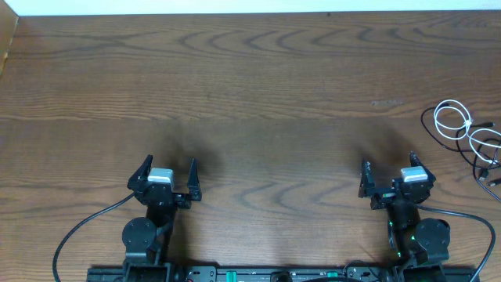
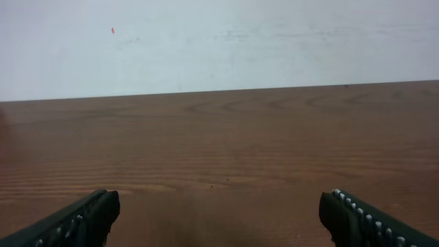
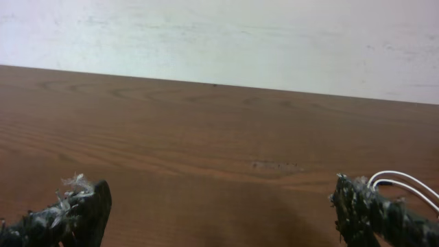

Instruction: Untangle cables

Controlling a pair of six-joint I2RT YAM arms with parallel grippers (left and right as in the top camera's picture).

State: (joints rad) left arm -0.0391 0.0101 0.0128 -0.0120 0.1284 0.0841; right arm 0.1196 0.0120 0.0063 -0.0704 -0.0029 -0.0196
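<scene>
At far right edge of wooden table (image 1: pixel 250 70), well apart from left gripper (image 1: pixel 170 161) and beyond right gripper (image 1: pixel 389 167): cables (image 1: pixel 470 129) lying in one tangled cluster. Thin white cable (image 1: pixel 468 124) coiled in small rounded loops, crossed and partly ringed by thin black cable (image 1: pixel 425 121), with small plug ends trailing toward the table edge. Both grippers parked well above the table near the front edge, jaws spread wide apart, touching neither cable.

Table (image 1: pixel 250 86) open centre and left; only obstacle cables (image 1: pixel 469 128), far right, beyond right tool (image 1: pixel 388 166).
</scene>
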